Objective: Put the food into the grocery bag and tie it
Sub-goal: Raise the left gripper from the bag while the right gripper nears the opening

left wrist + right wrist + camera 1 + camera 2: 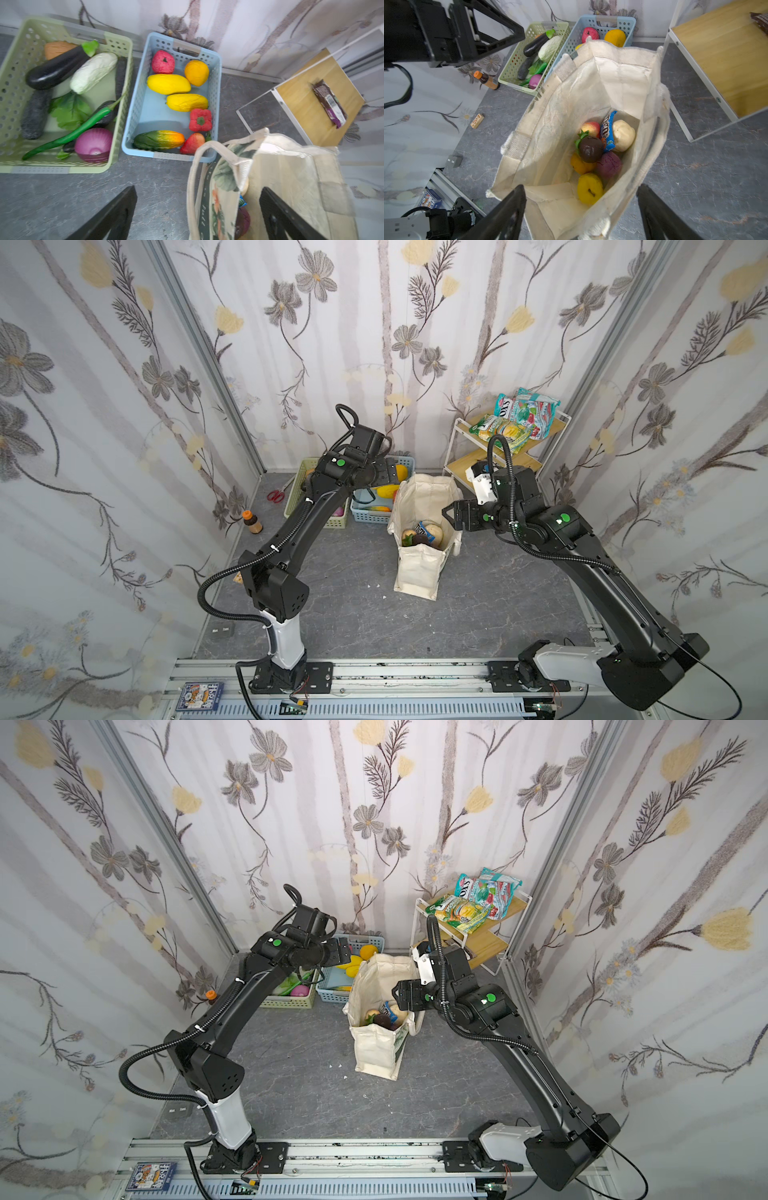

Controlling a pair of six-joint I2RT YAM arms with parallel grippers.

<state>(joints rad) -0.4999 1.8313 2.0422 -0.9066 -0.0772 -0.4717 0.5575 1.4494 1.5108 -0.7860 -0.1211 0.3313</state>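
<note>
On the grey desk [353, 614], at 9 o'clock from the bag, stands a bottle [252, 521] with an orange cap. The green basket [122, 47] at 10 o'clock holds an eggplant [56, 68], a white cabbage [93, 72], a green chili [72, 133] and a purple onion [93, 144]. Just beside it, the blue basket [216, 62] holds two yellow mangoes [168, 84], an orange [196, 72], a red pepper [200, 120] and other fruit.

The left pincer [198, 189] hangs above the blue basket and the bag's 11 o'clock corner, its jaws wide apart with nothing between them.

The bag [417, 572] stands upright mid-desk in both top views, mouth open, a handle [193, 166] hanging loose on the basket side. At its bottom lie a yellow fruit [589, 188], a purple one [609, 167], an orange one [579, 166], a dark brown one [590, 149], an apple [590, 128], a blue packet [608, 133] and a cream one [624, 135].

The right pincer [580, 187] hovers over the mouth's 3 o'clock rim, jaws spread and empty.

At 1 o'clock a white shelf [457, 435] carries snack packets [515, 418].
</note>
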